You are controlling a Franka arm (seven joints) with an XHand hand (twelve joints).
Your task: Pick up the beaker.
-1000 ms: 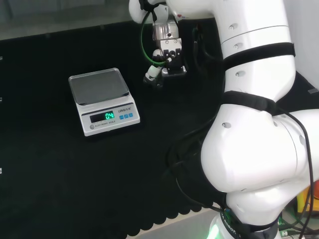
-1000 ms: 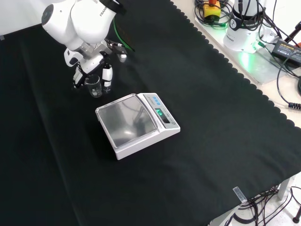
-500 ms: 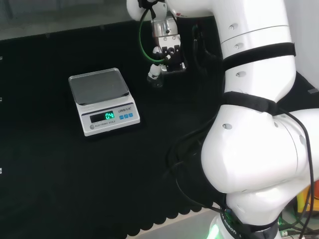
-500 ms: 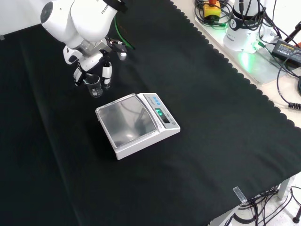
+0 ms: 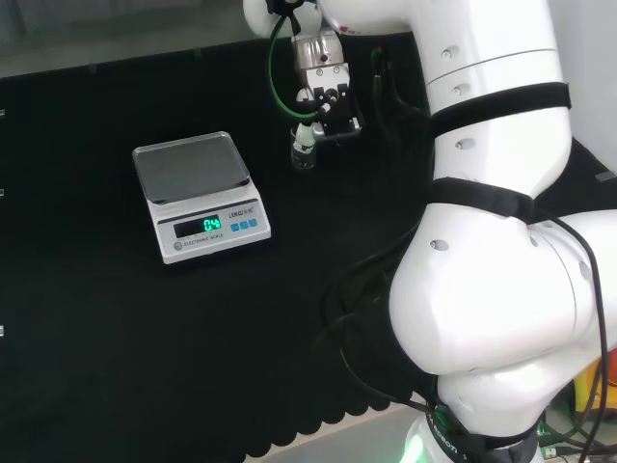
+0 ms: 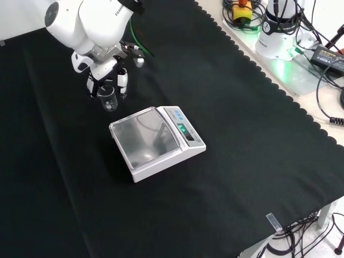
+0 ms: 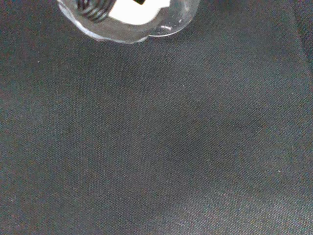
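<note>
Hand (image 6: pixel 110 75) hangs fingers-down from the wrist, curled round the small clear beaker (image 6: pixel 108 99), gripping it upright. Beaker sits just beyond the scale (image 6: pixel 157 141), off its pan's far corner in front view, above black cloth (image 6: pixel 242 123)

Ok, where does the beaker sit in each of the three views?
Head view: the beaker is right of the scale, under the hand.
Front view: beaker up and left of the scale.
Wrist view: beaker close and large against the black cloth.
Shared landmark: the black cloth.
</note>
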